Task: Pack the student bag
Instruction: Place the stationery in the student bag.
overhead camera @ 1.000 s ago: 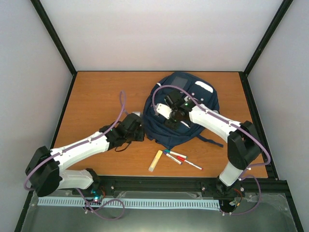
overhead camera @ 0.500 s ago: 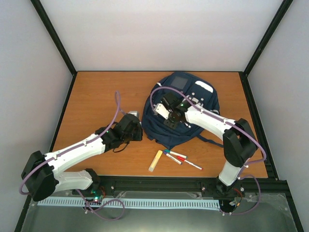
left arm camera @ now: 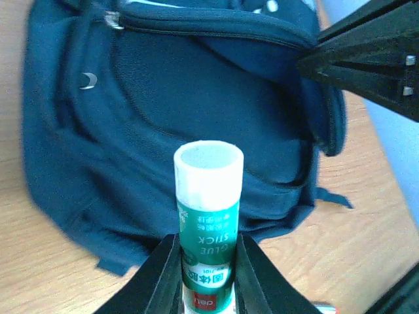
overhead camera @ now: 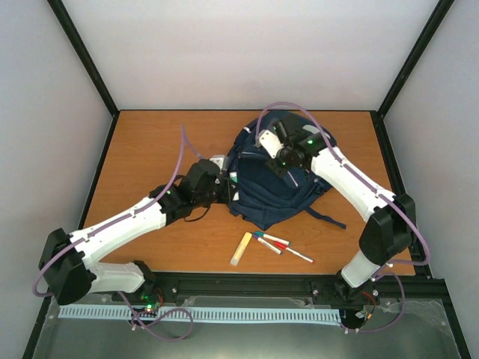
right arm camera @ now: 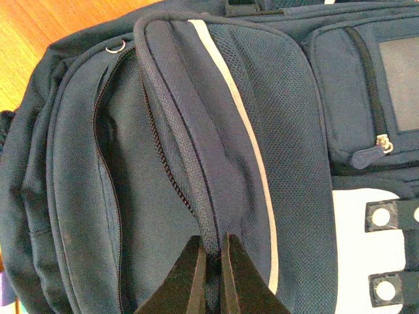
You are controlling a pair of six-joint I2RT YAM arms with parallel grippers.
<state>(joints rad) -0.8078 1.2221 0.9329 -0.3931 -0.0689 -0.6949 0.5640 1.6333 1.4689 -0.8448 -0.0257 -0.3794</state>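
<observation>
The student bag (overhead camera: 277,198) is a navy backpack lying on the back right of the wooden table. My right gripper (overhead camera: 281,161) is above its upper middle. In the right wrist view my right gripper (right arm camera: 211,268) is shut on a raised fold of fabric along the zipper edge of the student bag (right arm camera: 288,118). My left gripper (overhead camera: 213,179) sits just left of the bag. It is shut on a green and white glue stick (left arm camera: 208,216), whose white cap points at the student bag (left arm camera: 196,85). My left gripper (left arm camera: 208,278) grips the stick's lower half.
A yellow marker (overhead camera: 241,248) and a few pens (overhead camera: 275,241) lie on the table in front of the bag. Purple cables loop over both arms. My right gripper (left arm camera: 366,59) crosses the upper right of the left wrist view.
My right gripper has shut on the bag's zipper edge and moved toward the back, pulling the fabric up. My left arm has carried the glue stick right, closer to the bag.
</observation>
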